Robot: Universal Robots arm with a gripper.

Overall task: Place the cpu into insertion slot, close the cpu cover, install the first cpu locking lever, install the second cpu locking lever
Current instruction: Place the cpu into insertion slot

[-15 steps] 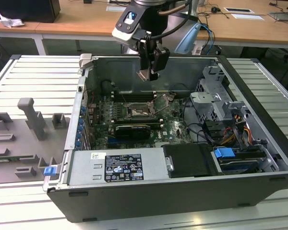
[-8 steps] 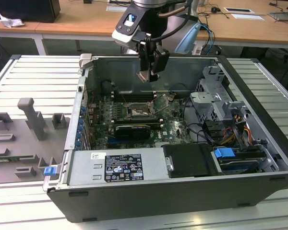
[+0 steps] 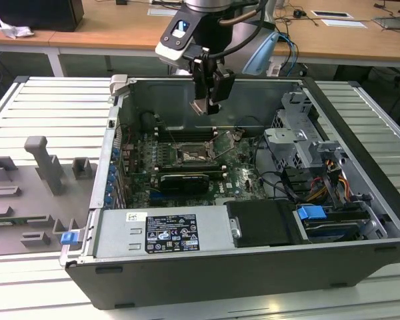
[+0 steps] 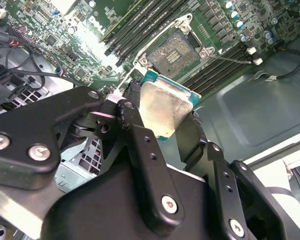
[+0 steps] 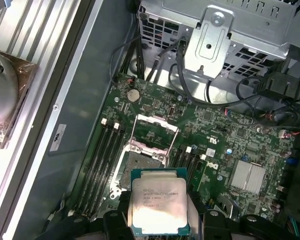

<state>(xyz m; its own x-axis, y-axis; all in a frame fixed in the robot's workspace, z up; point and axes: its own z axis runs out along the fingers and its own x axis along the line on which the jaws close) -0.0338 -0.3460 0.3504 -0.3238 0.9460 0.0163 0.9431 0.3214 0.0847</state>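
**Chip held over the open socket**

In the upper middle of the exterior view, the gripper [image 3: 210, 101] is clamped on the cpu [image 3: 201, 107], its fingers pressing on opposite edges. Both wrist views show the chip's pale silver top (a thin green rim shows around it). The chip hangs in the air above the motherboard [image 3: 243, 175], apart from the insertion slot [image 3: 190, 157], which lies bare near the centre of the exterior view inside the open computer case [image 3: 187, 267]. In the first wrist view the cpu cover [image 5: 158, 121] stands swung up from the socket.
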